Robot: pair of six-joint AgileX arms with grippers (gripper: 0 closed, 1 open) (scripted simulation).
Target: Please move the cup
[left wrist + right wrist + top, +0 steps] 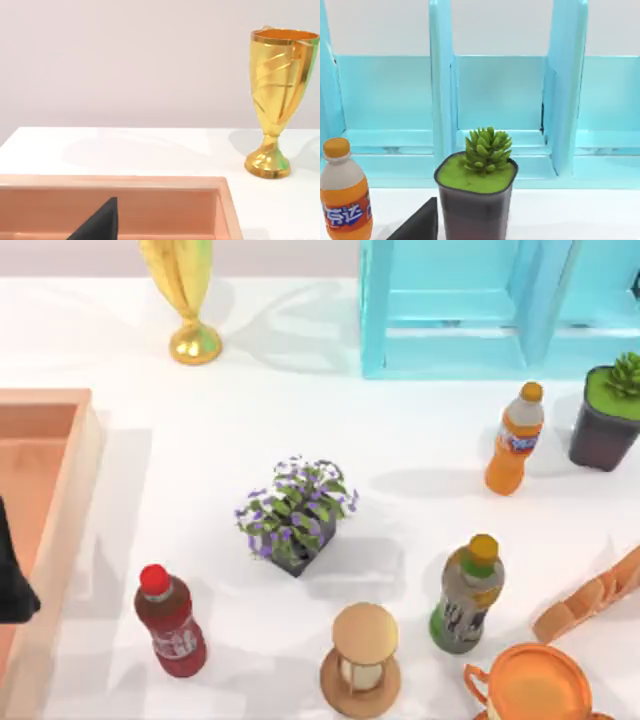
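Orange cup [530, 686] sat at the table's [200, 540] near right edge, untouched, nothing gripping it.

Left gripper [12, 570] hung parked over the wooden tray [75, 500], far left of the cup; right one's dark tip [417, 223] poked in by the succulent pot [475, 200]. Can't tell either one's jaw state. Orange soda bottle [342, 192] had white lettering on a blue label, unreadable.

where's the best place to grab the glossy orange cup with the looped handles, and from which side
Probably the wide rim of the glossy orange round cup, gripped from straight above: it stands upright with its mouth open at the table's near right corner. The green-labelled bottle and the wooden hourglass crowd its left, so a sideways approach looks tight. The small looped side handle seems too thin to grip.
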